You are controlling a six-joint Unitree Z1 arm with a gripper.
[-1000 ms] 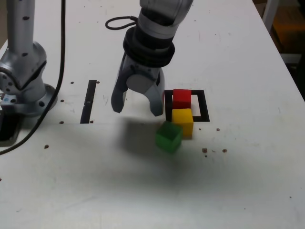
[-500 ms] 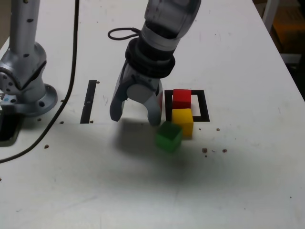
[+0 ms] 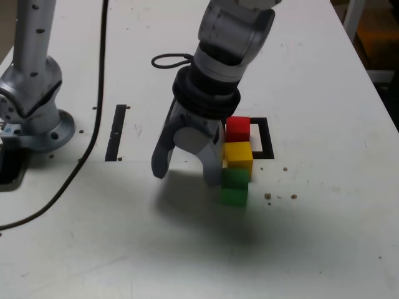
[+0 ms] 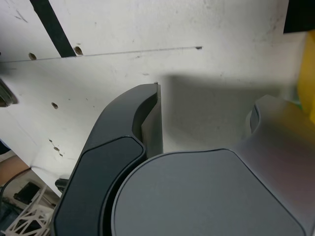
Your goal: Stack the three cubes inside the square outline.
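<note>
The gripper [image 3: 187,171] hangs over the table [image 3: 324,237] with jaws spread wide, holding nothing. The red cube [image 3: 237,129] sits inside the square outline [image 3: 264,137]. The yellow cube [image 3: 238,156] straddles the outline's near edge. The green cube [image 3: 235,187] lies outside it, touching the yellow cube, beside one finger [image 3: 213,166].

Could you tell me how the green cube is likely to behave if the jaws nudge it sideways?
The green cube looks rigid and flat-faced, so it should slide, not roll. It seems small and probably light. Its matte faces likely grip reasonably.
</note>
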